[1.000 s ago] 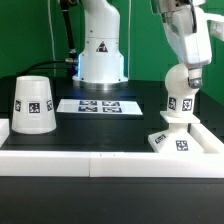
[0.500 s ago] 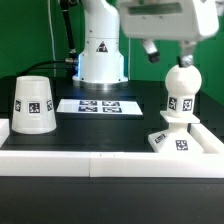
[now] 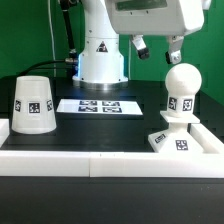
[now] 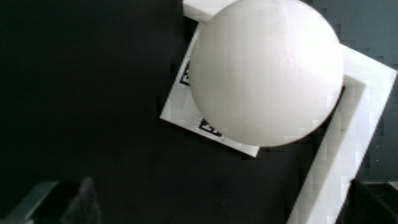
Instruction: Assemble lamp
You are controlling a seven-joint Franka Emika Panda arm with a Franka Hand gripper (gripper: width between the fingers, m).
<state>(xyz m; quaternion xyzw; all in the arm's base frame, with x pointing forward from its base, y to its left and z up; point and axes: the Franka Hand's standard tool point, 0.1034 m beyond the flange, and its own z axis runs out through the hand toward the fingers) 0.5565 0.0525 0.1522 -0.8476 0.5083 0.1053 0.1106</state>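
The round-headed bulb (image 3: 180, 92) stands upright on its stem in the flat angular base (image 3: 168, 141), at the exterior view's right. My gripper (image 3: 156, 47) hangs open and empty above the bulb, a little to the exterior view's left of it, touching nothing. The tapered shade (image 3: 33, 105) stands mouth down at the exterior view's far left. In the wrist view the bulb's white head (image 4: 263, 70) fills only part of the picture, with the tagged base (image 4: 185, 112) showing under it. Two dark fingers show faintly at the edge.
The marker board (image 3: 90, 105) lies flat on the black table between the shade and the base. The white robot pedestal (image 3: 101, 52) stands behind it. A white rail (image 3: 90, 162) borders the front, and another (image 4: 349, 150) runs beside the base.
My gripper rose and moved toward the exterior view's left. The bulb stays upright on the base.
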